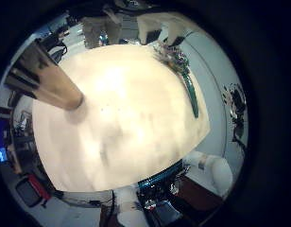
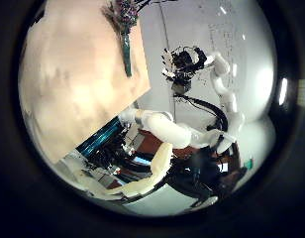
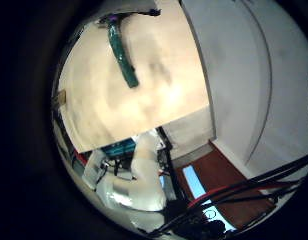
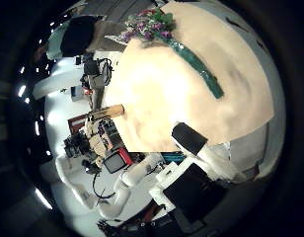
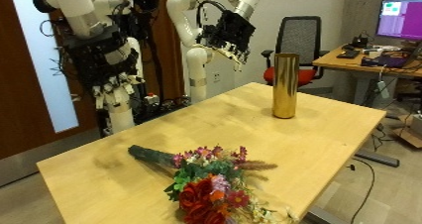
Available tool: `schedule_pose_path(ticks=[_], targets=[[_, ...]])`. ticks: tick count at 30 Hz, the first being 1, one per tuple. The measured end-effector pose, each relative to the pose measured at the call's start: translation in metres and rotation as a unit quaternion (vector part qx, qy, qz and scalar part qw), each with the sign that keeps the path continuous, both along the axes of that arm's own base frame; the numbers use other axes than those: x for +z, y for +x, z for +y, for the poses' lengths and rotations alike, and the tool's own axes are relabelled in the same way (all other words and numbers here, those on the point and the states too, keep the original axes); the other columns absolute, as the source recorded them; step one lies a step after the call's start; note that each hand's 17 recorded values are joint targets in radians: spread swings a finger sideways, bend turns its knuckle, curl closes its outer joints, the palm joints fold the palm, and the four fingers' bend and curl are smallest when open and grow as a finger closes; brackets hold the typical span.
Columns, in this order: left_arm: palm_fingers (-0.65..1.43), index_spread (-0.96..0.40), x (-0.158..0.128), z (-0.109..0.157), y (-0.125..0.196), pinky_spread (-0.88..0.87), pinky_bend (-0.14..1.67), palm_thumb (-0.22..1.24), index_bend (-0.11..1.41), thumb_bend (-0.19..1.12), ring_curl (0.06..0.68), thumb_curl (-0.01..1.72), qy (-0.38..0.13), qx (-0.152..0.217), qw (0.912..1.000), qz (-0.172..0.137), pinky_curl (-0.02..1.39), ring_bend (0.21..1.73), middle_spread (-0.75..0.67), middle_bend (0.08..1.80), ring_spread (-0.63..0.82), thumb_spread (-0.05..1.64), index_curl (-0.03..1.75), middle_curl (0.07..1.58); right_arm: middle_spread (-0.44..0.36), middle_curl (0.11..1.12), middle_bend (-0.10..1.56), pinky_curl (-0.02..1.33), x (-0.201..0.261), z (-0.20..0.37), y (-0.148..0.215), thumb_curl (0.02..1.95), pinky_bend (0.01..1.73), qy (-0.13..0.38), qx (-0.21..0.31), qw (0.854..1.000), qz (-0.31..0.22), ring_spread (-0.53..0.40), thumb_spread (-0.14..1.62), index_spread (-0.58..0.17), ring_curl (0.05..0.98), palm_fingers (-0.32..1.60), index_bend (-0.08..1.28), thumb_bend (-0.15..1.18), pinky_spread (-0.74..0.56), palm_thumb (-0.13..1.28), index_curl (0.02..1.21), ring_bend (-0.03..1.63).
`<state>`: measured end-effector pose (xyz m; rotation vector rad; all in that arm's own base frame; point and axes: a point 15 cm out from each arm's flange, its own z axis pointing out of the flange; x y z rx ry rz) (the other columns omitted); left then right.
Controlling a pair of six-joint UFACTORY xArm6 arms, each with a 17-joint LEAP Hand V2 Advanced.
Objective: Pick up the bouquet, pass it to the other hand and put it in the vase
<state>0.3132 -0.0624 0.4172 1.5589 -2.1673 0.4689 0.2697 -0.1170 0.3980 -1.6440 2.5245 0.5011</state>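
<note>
Bouquet (image 5: pixel 205 179) lies flat on wooden table (image 5: pixel 106 165) near cylindrical vase (image 5: pixel 285 85); both hands' fingers hang relaxed.

Both arms hang down from twelve o'clock in the outside view, well above the table. The left hand (image 5: pixel 106 70) points toward six o'clock, fingers relaxed and empty. The right hand (image 5: pixel 230 34) tilts toward four o'clock, fingers loosely spread, holding nothing.
</note>
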Motion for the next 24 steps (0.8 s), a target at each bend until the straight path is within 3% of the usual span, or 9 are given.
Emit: schedule_pose_path(ticks=[8, 13, 24], targets=[[-0.04, 0.29, -0.002, -0.002, -0.001, 0.63, 0.26, 0.25, 0.16, -0.04, 0.212, 0.33, 0.002, -0.005, 1.0, 0.005, 0.32, 0.47, 0.57, 0.18, 0.68, 0.76, 0.27, 0.23, 0.148, 0.35, 0.37, 0.23, -0.058, -0.009, 0.014, 0.33, 0.64, -0.015, -0.048, 0.999, -0.016, 0.172, 1.03, -0.162, 0.182, 0.25, 0.15, -0.03, 0.34, 0.61, 0.25, 0.75], [-0.04, 0.29, 0.0, -0.004, -0.001, 0.63, 0.25, 0.25, 0.16, -0.04, 0.211, 0.33, 0.0, -0.01, 0.9999, 0.004, 0.31, 0.47, 0.57, 0.18, 0.68, 0.76, 0.27, 0.23, 0.154, 0.35, 0.39, 0.23, -0.089, -0.007, 0.026, 0.33, 0.65, -0.003, -0.058, 0.998, 0.007, 0.166, 1.03, -0.153, 0.183, 0.26, 0.15, -0.03, 0.34, 0.58, 0.26, 0.77], [-0.04, 0.3, 0.001, -0.008, -0.003, 0.63, 0.26, 0.25, 0.16, -0.04, 0.211, 0.33, -0.003, -0.02, 0.9998, 0.006, 0.32, 0.47, 0.57, 0.18, 0.68, 0.77, 0.27, 0.23, 0.16, 0.35, 0.41, 0.22, -0.12, -0.014, 0.052, 0.33, 0.69, -0.017, -0.07, 0.997, 0.001, 0.164, 1.02, -0.138, 0.178, 0.24, 0.15, -0.03, 0.33, 0.56, 0.26, 0.79]])
